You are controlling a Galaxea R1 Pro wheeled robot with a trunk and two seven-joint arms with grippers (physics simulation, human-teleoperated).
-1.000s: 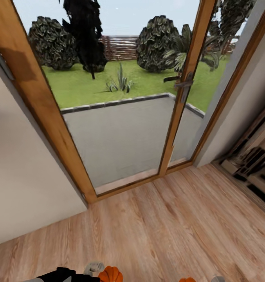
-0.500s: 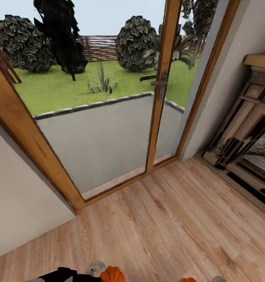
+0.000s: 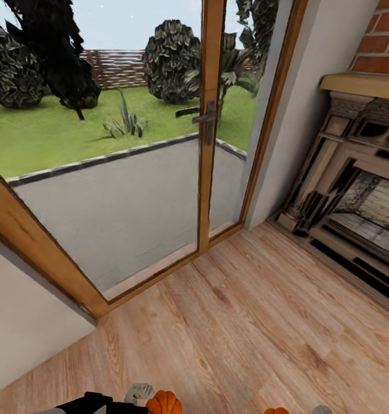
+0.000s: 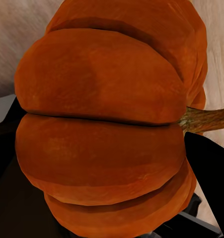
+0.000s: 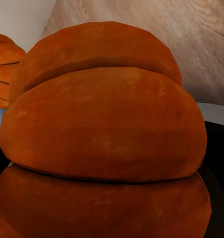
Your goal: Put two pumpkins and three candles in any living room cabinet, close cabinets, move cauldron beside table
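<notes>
Two bright-orange ribbed pumpkins ride in my grippers. At the bottom edge of the head view, one pumpkin [image 3: 164, 403] sits at the tip of my left gripper [image 3: 151, 401], and the top of the other pumpkin [image 3: 276, 410] peeks up at my right gripper [image 3: 295, 411]. In the left wrist view the held pumpkin [image 4: 102, 129] looms close, its stem [image 4: 206, 119] out to one side and a dark finger [image 4: 211, 173] against it. In the right wrist view the second pumpkin [image 5: 104, 139] looms equally close, with the left arm's pumpkin [image 5: 3, 69] beyond it.
A wood-framed glass door [image 3: 208, 126] with a dark handle [image 3: 204, 119] stands ahead, with patio and garden behind it. A stone fireplace [image 3: 355, 190] under a brick chimney breast lies at the right. White wall [image 3: 22, 322] is at the left. Light wood floor [image 3: 246, 333] stretches between.
The camera has swung to the right: the door has slid left in the picture and the fireplace has come further into view. Both pumpkins stay in the grippers.
</notes>
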